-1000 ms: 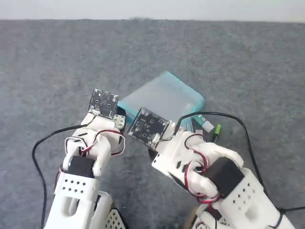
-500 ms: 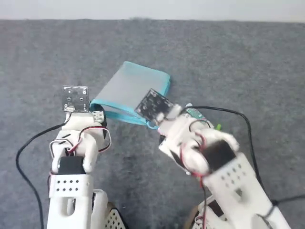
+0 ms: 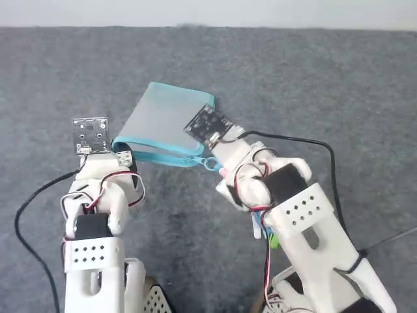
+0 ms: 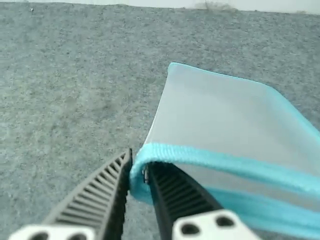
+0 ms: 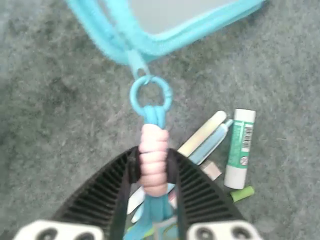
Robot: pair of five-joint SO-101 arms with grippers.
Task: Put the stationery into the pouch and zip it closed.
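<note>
Right wrist view: the right gripper (image 5: 152, 159) is clamped on the pink zipper pull (image 5: 154, 140), while the left gripper (image 4: 138, 167) pinches the pouch (image 3: 166, 120) edge above the table (image 3: 326, 85). A glue stick (image 5: 240, 147) and pens (image 5: 206, 134) lie outside the pouch, so I judge both packing and zipping are left to do.

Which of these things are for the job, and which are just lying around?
For the job: the pouch, its zip pull, the glue stick, the pens, the small green piece, the left gripper pinching the pouch's edge, the right gripper holding the zip pull.
Just there: the grey mat, the black cable.
</note>
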